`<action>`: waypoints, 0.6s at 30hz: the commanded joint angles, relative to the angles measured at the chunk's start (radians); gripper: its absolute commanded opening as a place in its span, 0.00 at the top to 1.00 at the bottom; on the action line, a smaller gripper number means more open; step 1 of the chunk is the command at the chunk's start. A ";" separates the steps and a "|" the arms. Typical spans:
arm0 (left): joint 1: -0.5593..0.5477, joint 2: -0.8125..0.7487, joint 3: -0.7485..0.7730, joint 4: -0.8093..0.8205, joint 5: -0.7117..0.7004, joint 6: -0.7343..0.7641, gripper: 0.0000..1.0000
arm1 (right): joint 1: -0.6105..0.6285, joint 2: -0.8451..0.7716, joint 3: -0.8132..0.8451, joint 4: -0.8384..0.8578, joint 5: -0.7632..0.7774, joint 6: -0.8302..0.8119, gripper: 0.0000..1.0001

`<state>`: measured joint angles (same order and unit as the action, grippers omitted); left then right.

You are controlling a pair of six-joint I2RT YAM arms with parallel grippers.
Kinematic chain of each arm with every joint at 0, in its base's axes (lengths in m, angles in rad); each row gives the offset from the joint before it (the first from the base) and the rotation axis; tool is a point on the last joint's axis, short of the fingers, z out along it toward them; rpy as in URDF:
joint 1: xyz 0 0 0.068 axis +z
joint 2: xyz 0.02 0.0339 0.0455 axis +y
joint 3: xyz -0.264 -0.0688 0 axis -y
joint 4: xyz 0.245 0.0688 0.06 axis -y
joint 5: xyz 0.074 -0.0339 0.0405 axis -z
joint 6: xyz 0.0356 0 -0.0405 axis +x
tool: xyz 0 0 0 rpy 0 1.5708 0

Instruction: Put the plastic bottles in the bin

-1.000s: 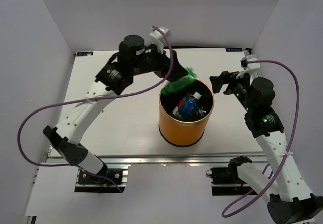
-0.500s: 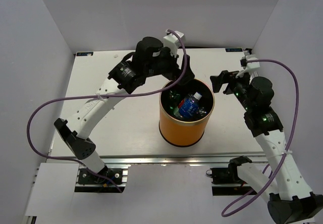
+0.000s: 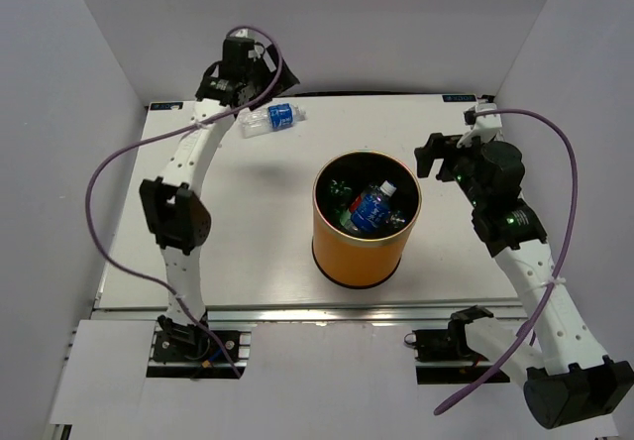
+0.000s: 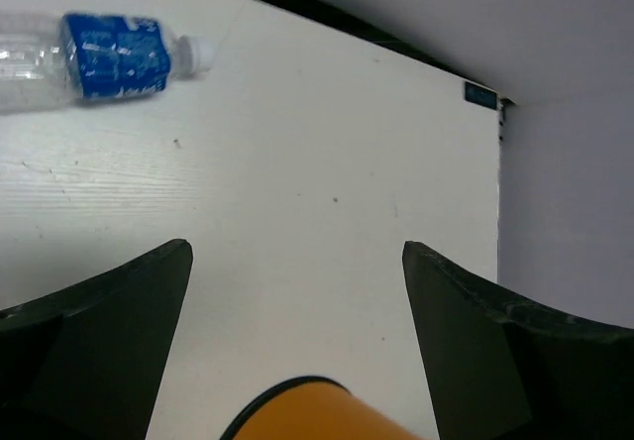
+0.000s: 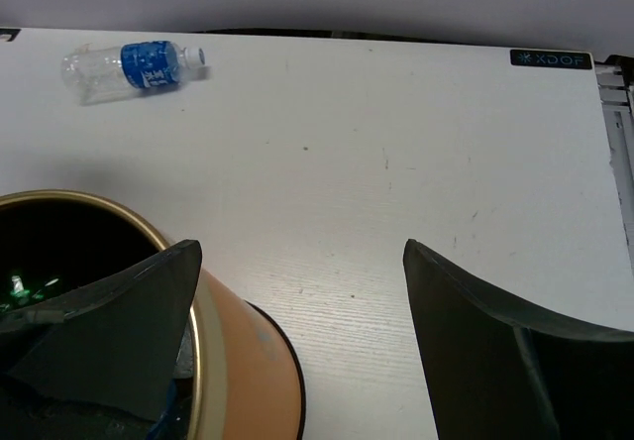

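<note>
Bottles (image 3: 373, 205) lie inside the bin (image 3: 362, 257); 1 blue-labelled bottle (image 3: 269, 120) is left, on its side at the table (image 3: 248, 222) far-left, near the left gripper (image 4: 295, 252), spread wide and empty. Right gripper (image 5: 302, 252) gapes empty beside the bin

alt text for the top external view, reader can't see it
An orange bin stands mid-table with several plastic bottles inside. One more clear, blue-labelled bottle lies on the white table near its far left corner, where the left arm reaches; the right arm is bent to the bin's right.
</note>
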<state>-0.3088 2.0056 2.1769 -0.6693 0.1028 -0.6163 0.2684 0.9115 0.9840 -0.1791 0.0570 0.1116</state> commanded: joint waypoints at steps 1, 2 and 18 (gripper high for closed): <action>0.004 0.103 0.072 -0.020 -0.029 -0.245 0.02 | -0.006 0.020 0.071 -0.013 0.064 -0.027 0.10; 0.005 0.131 0.073 0.011 -0.047 -0.287 0.02 | -0.006 0.026 0.076 -0.016 0.072 -0.029 0.11; 0.045 0.420 0.061 -0.087 -0.278 -1.050 0.02 | -0.011 0.056 0.073 -0.017 0.136 -0.078 0.11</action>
<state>-0.2752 2.4500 2.2360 -0.7269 -0.1036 -1.4437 0.2634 0.9653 1.0389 -0.2230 0.1669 0.0555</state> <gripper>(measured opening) 0.982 0.895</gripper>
